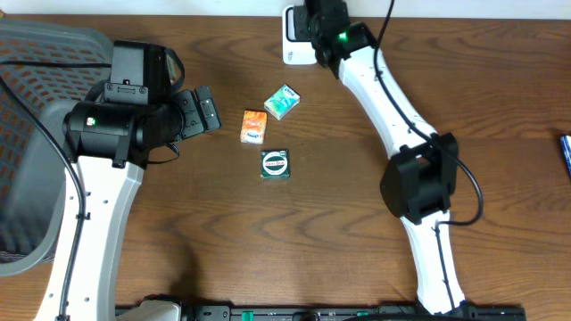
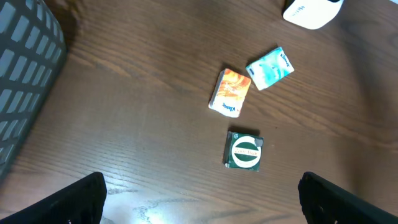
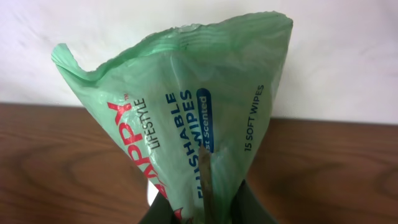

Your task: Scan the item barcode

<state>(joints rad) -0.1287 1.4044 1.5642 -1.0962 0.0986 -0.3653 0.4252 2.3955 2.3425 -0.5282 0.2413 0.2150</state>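
Observation:
A light green pack of flushable wipes [image 3: 186, 118] fills the right wrist view, standing up against a pale wall. My right gripper [image 3: 205, 206] is shut on its lower end. In the overhead view that gripper [image 1: 318, 27] sits at the table's far edge, right over the white scanner [image 1: 291, 43], and the arm hides the pack there. A sliver of the scanner [image 3: 151, 194] shows beside the pack. My left gripper [image 1: 207, 111] hovers over the left of the table, open and holding nothing [image 2: 202, 208].
Three small packs lie mid-table: a teal one [image 1: 282, 102], an orange one [image 1: 254, 126] and a dark green square one [image 1: 275, 164]. A grey plastic basket [image 1: 36, 89] stands at the left edge. A blue object [image 1: 566, 152] pokes in at the right edge.

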